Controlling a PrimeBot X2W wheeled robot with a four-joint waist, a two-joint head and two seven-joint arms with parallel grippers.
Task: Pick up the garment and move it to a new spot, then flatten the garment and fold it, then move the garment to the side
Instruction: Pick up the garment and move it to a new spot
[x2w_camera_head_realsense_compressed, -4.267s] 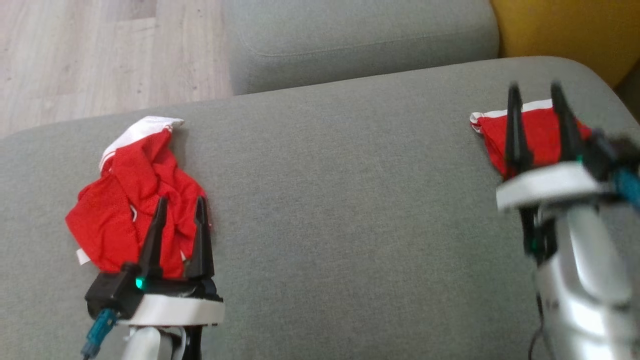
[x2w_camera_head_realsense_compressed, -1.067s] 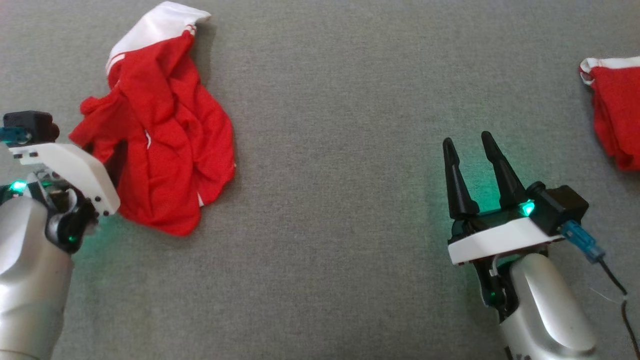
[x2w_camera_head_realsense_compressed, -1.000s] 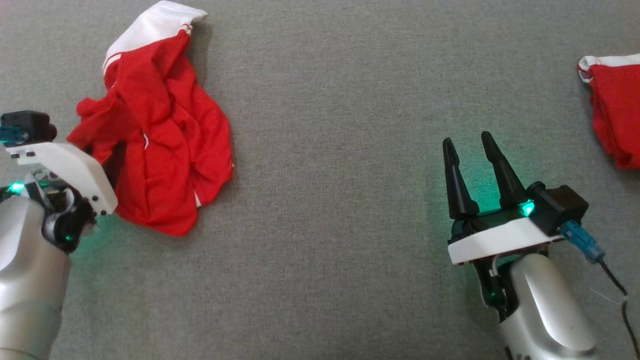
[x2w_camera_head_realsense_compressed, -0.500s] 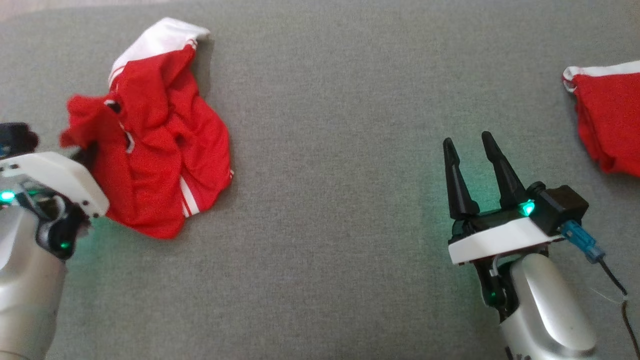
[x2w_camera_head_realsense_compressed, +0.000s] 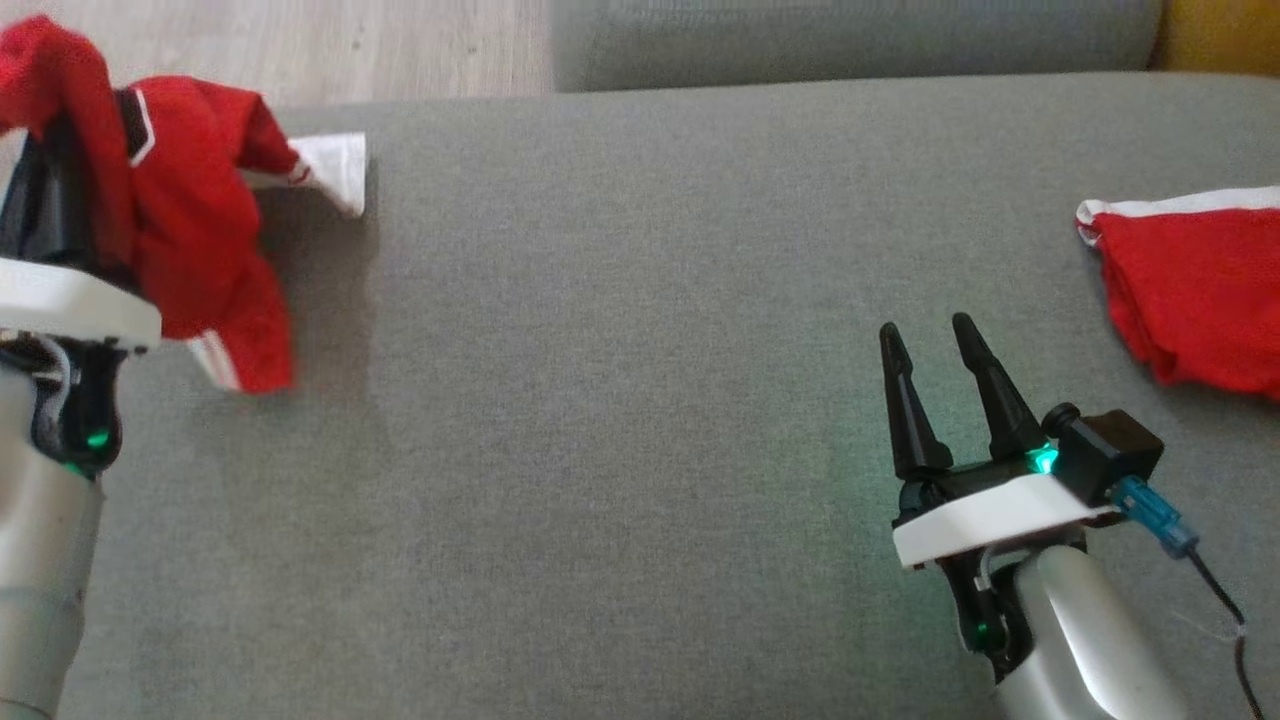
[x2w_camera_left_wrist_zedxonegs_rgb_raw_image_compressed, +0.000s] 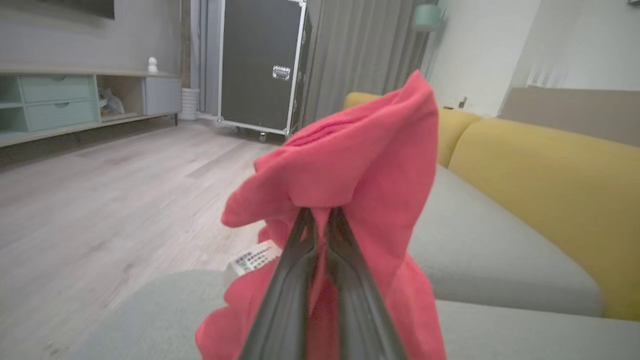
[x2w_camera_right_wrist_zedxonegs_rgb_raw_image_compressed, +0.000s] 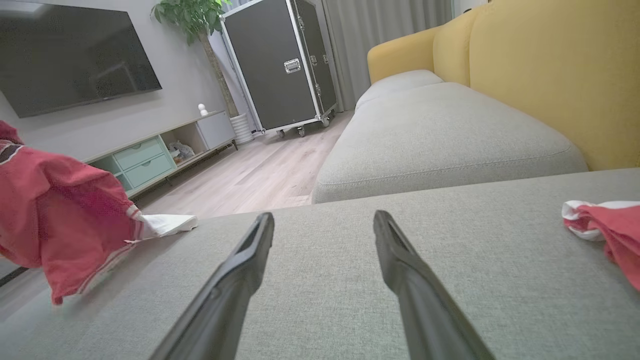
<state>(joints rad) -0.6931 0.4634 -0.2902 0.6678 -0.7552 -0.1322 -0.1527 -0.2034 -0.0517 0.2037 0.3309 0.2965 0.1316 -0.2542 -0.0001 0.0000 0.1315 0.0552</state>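
Red mesh cloth with white stripes and a white band, the crumpled garment (x2w_camera_head_realsense_compressed: 190, 230) hangs in the upper left corner of the head view, draped over your left end effector (x2w_camera_left_wrist_zedxonegs_rgb_raw_image_compressed: 320, 215). In the left wrist view you can see its two dark fingers pressed nearly together at mid-frame. They pinch a fold of the red cloth, which bunches up above the tips and falls down on both sides of them. Most of the garment is up off the grey woven sofa seat (x2w_camera_head_realsense_compressed: 640, 420). Its white band trails to the right and looks to rest on the seat near the far edge, and a striped hem dangles at the lower end, close over the grey fabric. Your right end effector (x2w_camera_head_realsense_compressed: 925, 330) sits in the lower right of the head view, fingers spread wide apart and holding nothing. A second red garment with a white edge (x2w_camera_head_realsense_compressed: 1190, 290) lies folded on the seat at the right edge, well apart from the held one. Pale wooden floor (x2w_camera_head_realsense_compressed: 300, 50) shows along the top left.
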